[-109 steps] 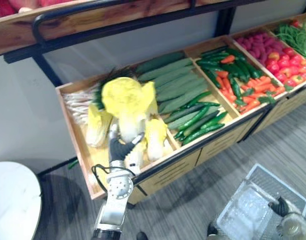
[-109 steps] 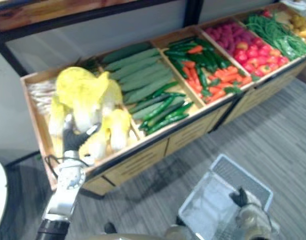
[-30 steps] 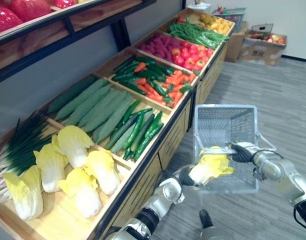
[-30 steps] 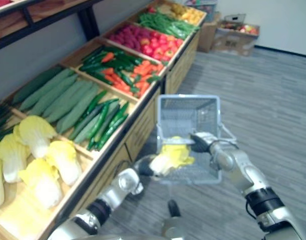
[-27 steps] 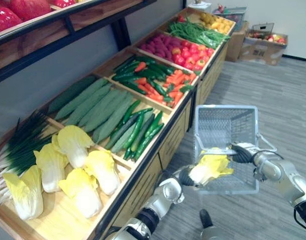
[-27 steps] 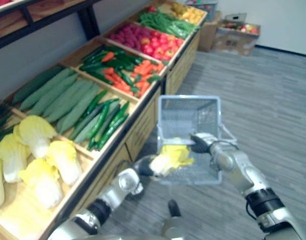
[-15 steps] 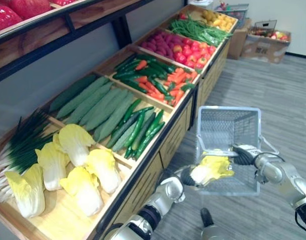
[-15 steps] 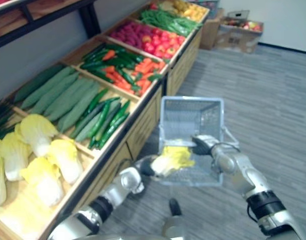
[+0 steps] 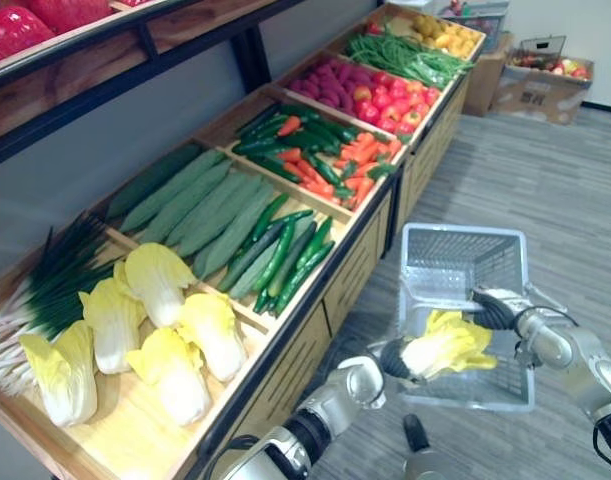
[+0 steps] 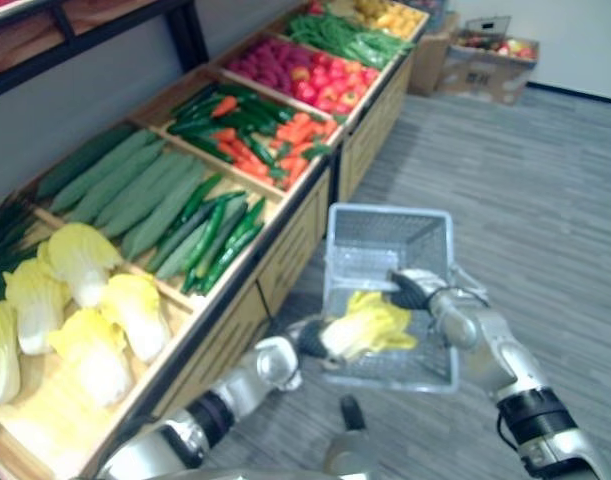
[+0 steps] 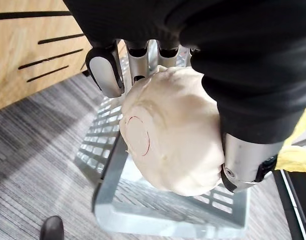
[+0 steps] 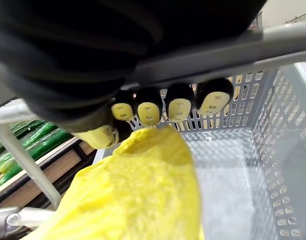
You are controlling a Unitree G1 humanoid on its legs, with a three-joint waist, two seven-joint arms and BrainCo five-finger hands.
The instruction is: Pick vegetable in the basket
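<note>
We now hold the napa cabbage (image 9: 447, 345) in our left hand (image 9: 394, 358) over the basket's (image 9: 455, 231) near rim, our right hand (image 9: 494, 308) gripping its handle (image 12: 253, 50): release comes next.

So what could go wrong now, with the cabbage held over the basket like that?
The cabbage in the left hand is over the near rim of the basket, not well inside; released now, it may catch the rim and fall to the floor. The basket hangs by its handle from the right hand, so a dropped cabbage could swing or tip it.
</note>
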